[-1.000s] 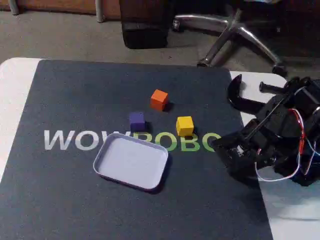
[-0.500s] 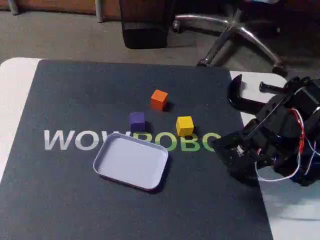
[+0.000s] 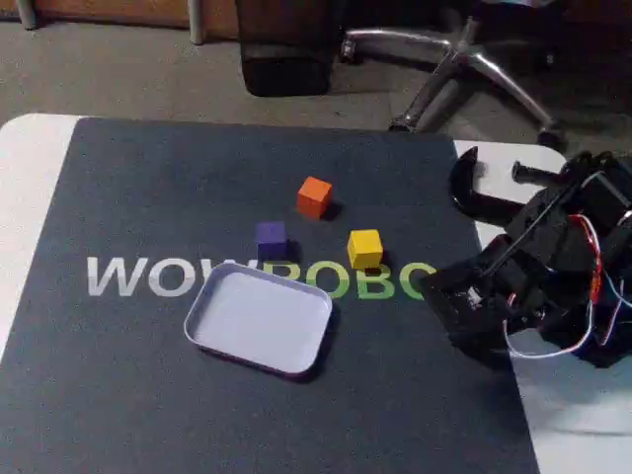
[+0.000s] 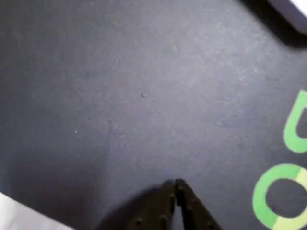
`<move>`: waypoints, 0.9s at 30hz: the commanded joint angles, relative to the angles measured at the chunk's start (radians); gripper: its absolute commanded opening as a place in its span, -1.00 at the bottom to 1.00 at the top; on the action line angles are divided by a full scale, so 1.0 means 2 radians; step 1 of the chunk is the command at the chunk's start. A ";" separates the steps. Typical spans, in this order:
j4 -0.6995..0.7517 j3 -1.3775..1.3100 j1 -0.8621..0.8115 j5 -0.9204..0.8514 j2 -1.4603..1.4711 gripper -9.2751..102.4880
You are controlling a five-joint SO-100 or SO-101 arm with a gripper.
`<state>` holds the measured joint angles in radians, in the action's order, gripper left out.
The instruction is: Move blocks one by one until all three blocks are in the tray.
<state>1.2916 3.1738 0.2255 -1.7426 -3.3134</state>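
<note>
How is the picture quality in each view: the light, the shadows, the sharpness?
Fixed view: dim, even light; each block casts a short soft shadow to its right, as by the orange block; the tray is clear, the arm on the right dark, with little detail. Wrist view: soft and blurred, the mat grainy, the gripper tips shut, a dark shadow beside them.

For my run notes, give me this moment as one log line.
gripper: shut, empty, over mat | tray: empty | purple block, orange block, yellow block: on mat
</note>
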 commanded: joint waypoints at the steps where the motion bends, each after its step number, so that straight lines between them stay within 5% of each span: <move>1: 0.002 -0.002 0.001 -0.003 0.002 -0.97; 9: -0.004 -0.002 -0.009 -0.003 0.002 -0.98; 27: -0.028 -0.002 -0.318 -0.116 0.003 -0.98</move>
<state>1.2594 3.1692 -0.3467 -1.9405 -3.3103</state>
